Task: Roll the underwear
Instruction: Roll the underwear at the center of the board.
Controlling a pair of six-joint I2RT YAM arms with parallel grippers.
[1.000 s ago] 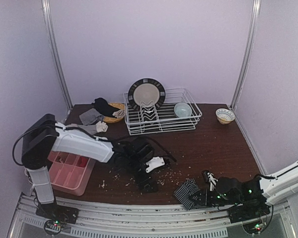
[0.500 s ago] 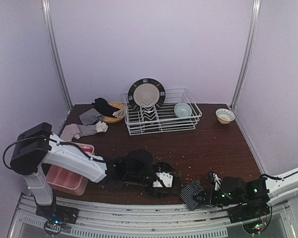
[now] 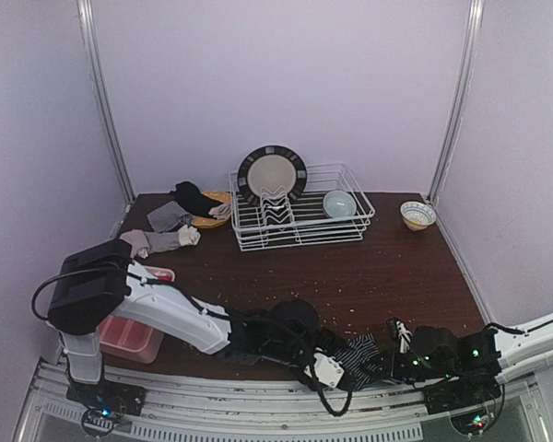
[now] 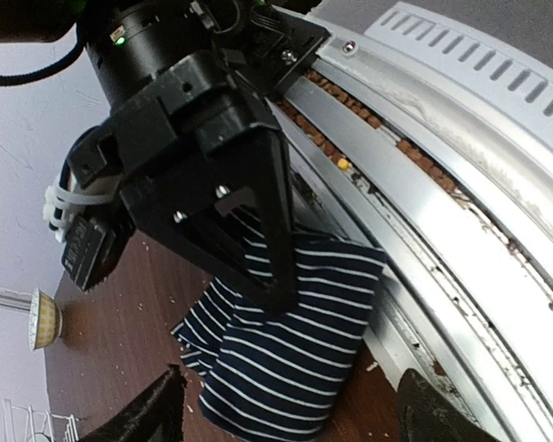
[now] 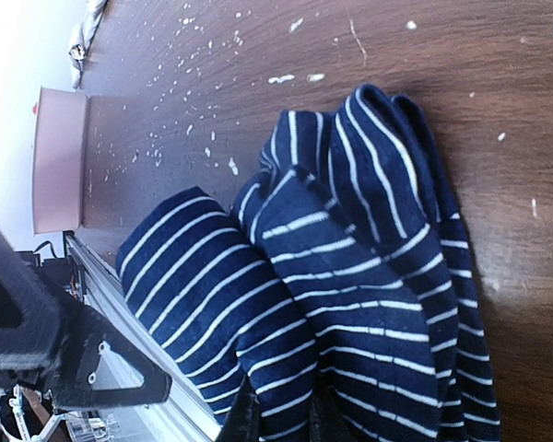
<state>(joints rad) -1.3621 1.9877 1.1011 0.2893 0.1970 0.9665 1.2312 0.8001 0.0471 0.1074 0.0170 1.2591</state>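
The dark blue, white-striped underwear (image 3: 355,354) lies bunched at the table's near edge, seen close in the left wrist view (image 4: 290,341) and filling the right wrist view (image 5: 350,276). My right gripper (image 3: 382,366) is shut on one end of it, its black fingers (image 5: 247,419) pinching the cloth. My left gripper (image 3: 336,368) has reached across from the left and stands open, its fingertips (image 4: 157,410) wide apart on either side of the cloth's free end. More underwear, grey (image 3: 169,217) and black (image 3: 194,196), lies at the back left.
A pink compartment tray (image 3: 129,336) sits near left, partly under the left arm. A white dish rack (image 3: 300,221) with a plate (image 3: 272,173) and a bowl (image 3: 339,203) stands at the back. A small bowl (image 3: 417,215) is back right. Crumbs litter the wood. The metal rail (image 4: 461,230) runs along the underwear.
My left arm has swung right along the near edge, from the middle of the table to the striped underwear, its jaws narrowing a little. The right gripper has kept its hold.
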